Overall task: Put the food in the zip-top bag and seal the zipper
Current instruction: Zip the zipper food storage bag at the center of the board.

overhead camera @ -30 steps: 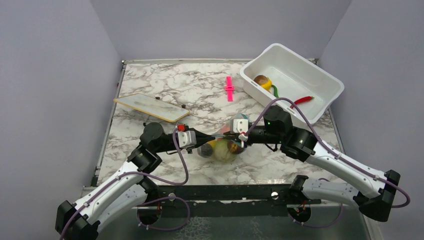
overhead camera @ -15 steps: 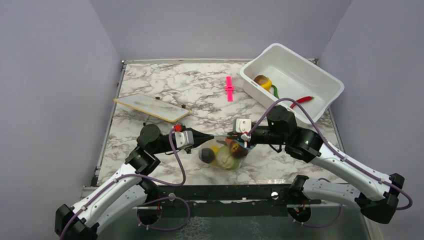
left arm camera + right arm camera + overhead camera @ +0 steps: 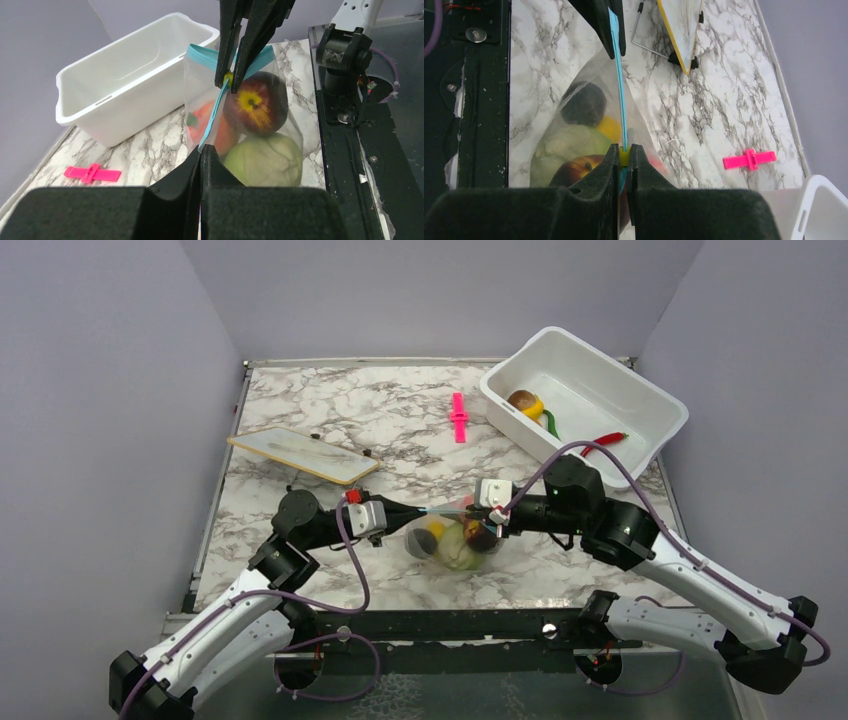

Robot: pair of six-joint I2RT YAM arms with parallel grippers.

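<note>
The clear zip-top bag (image 3: pixel 455 545) hangs just above the table between my two grippers, with the food inside. In it are a green ball (image 3: pixel 265 160), a red apple (image 3: pixel 255 102), an orange piece (image 3: pixel 215 130), a dark brown piece (image 3: pixel 584 104) and a yellow piece (image 3: pixel 609 127). My left gripper (image 3: pixel 202 150) is shut on the left end of the light blue zipper (image 3: pixel 619 90). My right gripper (image 3: pixel 624 152) is shut on the small yellow slider on that zipper. The strip is stretched taut between them.
A white tub (image 3: pixel 640 430) at the back right holds a brown-and-yellow piece (image 3: pixel 525 402), a green piece (image 3: pixel 550 423) and a red chilli (image 3: pixel 605 440). A pink clip (image 3: pixel 458 417) lies left of it. A flat yellowish board (image 3: pixel 300 455) rests at the left.
My right gripper has slid to the right along the zipper, away from the left gripper. The bag has swung and its contents have shifted. The left gripper has barely moved.
</note>
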